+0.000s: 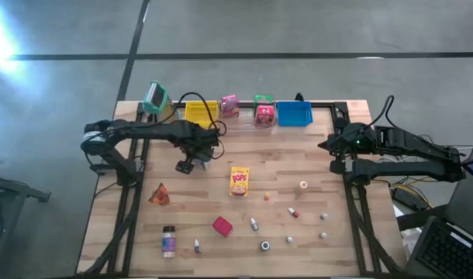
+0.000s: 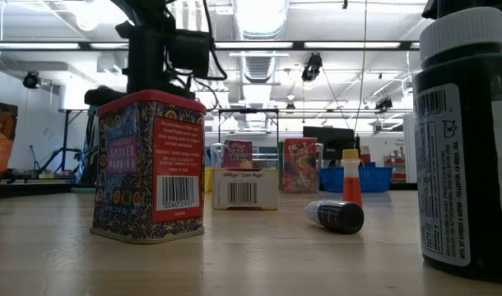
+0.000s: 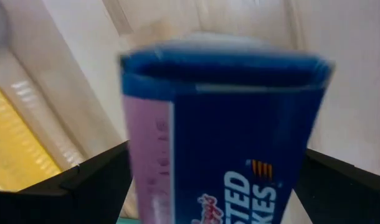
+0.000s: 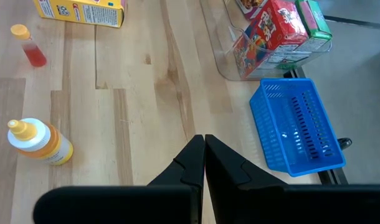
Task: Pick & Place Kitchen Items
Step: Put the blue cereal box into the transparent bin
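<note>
Left gripper (image 3: 209, 180) is spread wide around a blue Frosted Flakes mini box (image 3: 240, 137) (lettering partly visible), held above the table (image 1: 298, 163) near the yellow bin (image 1: 199, 113). Right gripper (image 4: 202, 155), fingers pressed together and empty, waits over the table's right edge beside the blue basket (image 4: 299, 124). The yellow Corn Pops box (image 1: 239, 180) lies mid-table.

Robotics lab: concrete floor (image 1: 298, 31), ceiling ducts (image 2: 259, 62), strip lights (image 2: 317, 45)
</note>
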Robot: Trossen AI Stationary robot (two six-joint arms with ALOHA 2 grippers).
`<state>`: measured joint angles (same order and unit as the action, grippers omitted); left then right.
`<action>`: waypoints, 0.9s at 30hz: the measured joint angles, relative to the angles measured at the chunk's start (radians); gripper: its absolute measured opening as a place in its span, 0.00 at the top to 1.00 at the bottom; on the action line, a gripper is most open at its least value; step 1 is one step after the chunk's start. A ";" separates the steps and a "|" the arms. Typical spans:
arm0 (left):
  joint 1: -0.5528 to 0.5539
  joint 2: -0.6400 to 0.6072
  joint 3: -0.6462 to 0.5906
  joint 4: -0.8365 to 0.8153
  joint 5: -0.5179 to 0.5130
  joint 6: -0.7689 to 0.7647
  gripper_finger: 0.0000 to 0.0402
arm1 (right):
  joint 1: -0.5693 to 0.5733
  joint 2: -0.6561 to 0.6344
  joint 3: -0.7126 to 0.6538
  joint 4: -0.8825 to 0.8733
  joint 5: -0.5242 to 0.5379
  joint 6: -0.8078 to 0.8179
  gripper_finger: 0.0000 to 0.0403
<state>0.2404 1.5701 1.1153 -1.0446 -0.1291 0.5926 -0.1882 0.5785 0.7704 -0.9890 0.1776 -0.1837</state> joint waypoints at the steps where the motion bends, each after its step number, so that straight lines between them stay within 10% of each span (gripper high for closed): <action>1: 0.003 0.000 -0.007 0.003 0.000 0.000 0.01 | 0.000 0.000 0.000 0.000 0.000 0.000 0.98; 27: 0.013 -0.001 -0.024 0.084 0.059 0.017 0.23 | 0.000 0.000 0.000 0.000 0.000 0.000 0.98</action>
<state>0.2535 1.5688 1.0908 -0.9601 -0.0700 0.6098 -0.1879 0.5785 0.7704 -0.9890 0.1775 -0.1834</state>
